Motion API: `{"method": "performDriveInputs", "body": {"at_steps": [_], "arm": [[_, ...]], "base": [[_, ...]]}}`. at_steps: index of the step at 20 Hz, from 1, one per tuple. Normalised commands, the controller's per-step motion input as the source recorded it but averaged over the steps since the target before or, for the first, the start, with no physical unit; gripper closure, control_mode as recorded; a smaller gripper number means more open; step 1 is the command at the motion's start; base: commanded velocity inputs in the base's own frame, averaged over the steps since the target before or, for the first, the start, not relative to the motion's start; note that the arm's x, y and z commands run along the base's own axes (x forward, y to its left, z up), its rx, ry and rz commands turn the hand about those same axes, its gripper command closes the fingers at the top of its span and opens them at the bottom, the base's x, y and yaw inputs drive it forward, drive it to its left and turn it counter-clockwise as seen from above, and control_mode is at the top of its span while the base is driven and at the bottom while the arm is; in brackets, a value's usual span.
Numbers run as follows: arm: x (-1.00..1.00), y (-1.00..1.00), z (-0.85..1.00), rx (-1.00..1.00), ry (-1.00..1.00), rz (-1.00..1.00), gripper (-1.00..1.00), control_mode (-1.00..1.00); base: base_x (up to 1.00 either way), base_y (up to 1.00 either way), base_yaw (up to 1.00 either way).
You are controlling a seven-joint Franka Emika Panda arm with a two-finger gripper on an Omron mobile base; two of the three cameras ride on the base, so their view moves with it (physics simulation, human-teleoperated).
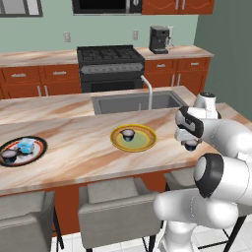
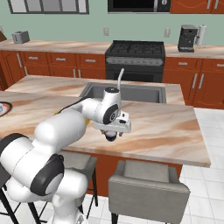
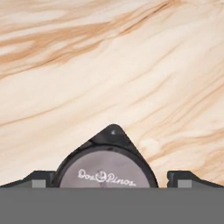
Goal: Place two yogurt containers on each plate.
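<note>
Yogurt cups: two on black plate, one on yellow plate, last cup on counter right of it. Gripper spread wide, straddling last cup, not grasping. Next: close, lift, carry to yellow plate.

The white arm rises from the base, bends at its dark elbow joint and reaches forward, and the wrist turns the hand to point straight down. The gripper hangs low, and its jaws stand wide apart. In the hand view one dark fingertip is at the left and the other one at the right, the left one right up against what sits between them and only the right one clear of it.
</note>
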Motion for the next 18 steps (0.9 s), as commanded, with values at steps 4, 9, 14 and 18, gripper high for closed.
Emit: {"method": "performDriveInputs", "body": {"at_steps": [4,9,14,18], "arm": [[-0.01,0.00,-0.14,0.00,0.00,0.00,-1.00,-1.00],[0.00,0.03,-0.07,0.00,0.00,0.00,-1.00,-1.00],[-0.02,0.00,-0.07,0.02,0.00,0.00,1.00,-1.00],[-0.01,0.00,-0.03,0.10,0.00,0.00,1.00,-1.00]], "base": [[0.00,0.00,0.00],[0.00,0.00,0.00],[0.00,0.00,0.00],[0.00,0.00,0.00]]}}
